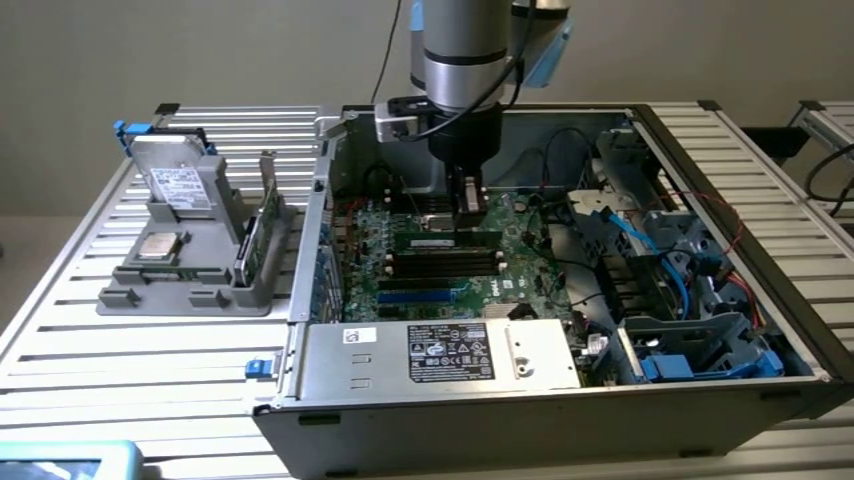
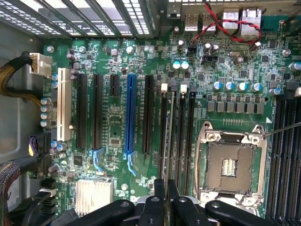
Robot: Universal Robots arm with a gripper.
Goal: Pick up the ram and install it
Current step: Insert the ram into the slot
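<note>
Fingers (image 2: 159,197) of your gripper (image 2: 166,184) are pinching, almost closed, the top edge of the ram (image 1: 447,241) over the far black slot of the motherboard (image 2: 113,117); you are likely handling a light, stiff, fragile stick, best gripped mid-edge.

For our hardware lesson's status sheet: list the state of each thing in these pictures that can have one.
computer case: lying open, side panel off.
ram: on edge at the black memory slots, clamped by the pincer.
pincer: shut on the ram.
processor socket: empty.
blue expansion slot: empty.
processor chip: lying flat in the grey holder.
</note>
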